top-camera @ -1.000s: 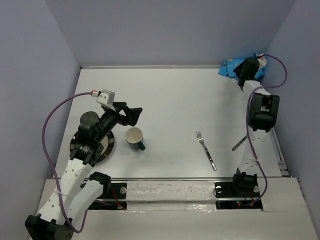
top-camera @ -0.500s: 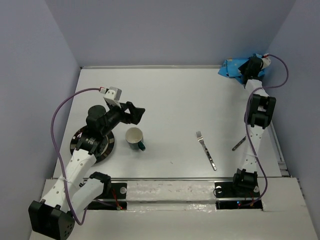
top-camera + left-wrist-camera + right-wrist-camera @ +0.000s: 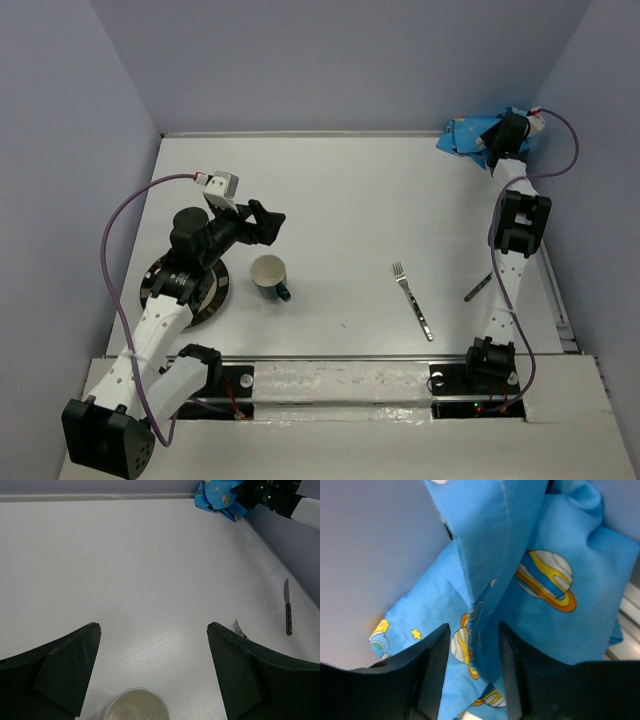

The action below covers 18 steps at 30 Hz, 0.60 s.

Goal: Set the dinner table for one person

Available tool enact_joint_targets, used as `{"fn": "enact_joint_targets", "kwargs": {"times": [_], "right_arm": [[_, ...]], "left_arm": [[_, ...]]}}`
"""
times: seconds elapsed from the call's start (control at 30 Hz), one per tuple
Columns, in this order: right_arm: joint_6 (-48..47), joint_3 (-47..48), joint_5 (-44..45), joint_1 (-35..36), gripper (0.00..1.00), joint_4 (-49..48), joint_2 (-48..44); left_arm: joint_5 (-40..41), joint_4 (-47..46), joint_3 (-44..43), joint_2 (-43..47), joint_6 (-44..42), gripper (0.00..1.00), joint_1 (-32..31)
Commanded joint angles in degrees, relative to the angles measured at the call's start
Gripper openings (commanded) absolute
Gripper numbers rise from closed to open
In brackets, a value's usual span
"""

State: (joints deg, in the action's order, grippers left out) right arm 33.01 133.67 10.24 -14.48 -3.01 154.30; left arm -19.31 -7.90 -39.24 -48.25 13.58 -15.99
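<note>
Two robot arms work over the dinner table (image 3: 350, 190), a white tabletop filling the view, with place-setting pieces scattered well apart.

At left, a dark plate (image 3: 222, 287) lies partly under the left arm. The left gripper (image 3: 264, 222) hovers above the table, fingers spread wide and empty, just beyond the cup (image 3: 268, 272), probably free for the next item. Right of centre lie a fork (image 3: 411, 298) and, nearer the edge, a knife (image 3: 478, 286). In the far right corner the right gripper (image 3: 497, 138) is closing on a raised fold of the blue space-print cloth mat (image 3: 555, 605), likely to bring it out first.

Blue planet-print cloth (image 3: 560, 625), white table (image 3: 350, 200)
</note>
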Motion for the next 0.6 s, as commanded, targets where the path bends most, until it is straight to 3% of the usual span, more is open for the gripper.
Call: {"fn": "enact_joint_targets", "kwargs": {"times": [0.0, 0.07, 0.1, 0.17, 0.33, 0.57], "right_arm": [[0.7, 0.1, -0.6, -1.4, 0.31, -1.2, 0.0], [2.0, -0.3, -0.8, -2.0, 0.25, -1.3, 0.2], [2.5, -0.5, -1.2, -2.0, 0.11, -1.2, 0.3], [3.8, -0.5, -2.4, -2.0, 0.0, -1.5, 0.4], [6.6, -5.0, -14.9, -2.0, 0.0, -9.5, -5.2], [6.3, -13.3, -27.7, 4.9, 0.0, -16.4, -25.2]], "left_arm": [[-1.3, -2.8, -2.4, 1.0, -0.4, 0.99, 0.5], [-1.3, -2.9, -2.4, 0.9, -0.3, 0.99, 0.7], [-1.3, -2.9, -2.4, 1.0, -0.3, 0.99, 0.7], [-1.1, -2.9, -2.4, 1.1, -0.3, 0.99, 1.0], [-0.7, -3.0, -2.4, 1.3, 0.0, 0.99, 1.2], [1.5, -2.7, -2.2, 4.1, 0.9, 0.99, 1.4]]}}
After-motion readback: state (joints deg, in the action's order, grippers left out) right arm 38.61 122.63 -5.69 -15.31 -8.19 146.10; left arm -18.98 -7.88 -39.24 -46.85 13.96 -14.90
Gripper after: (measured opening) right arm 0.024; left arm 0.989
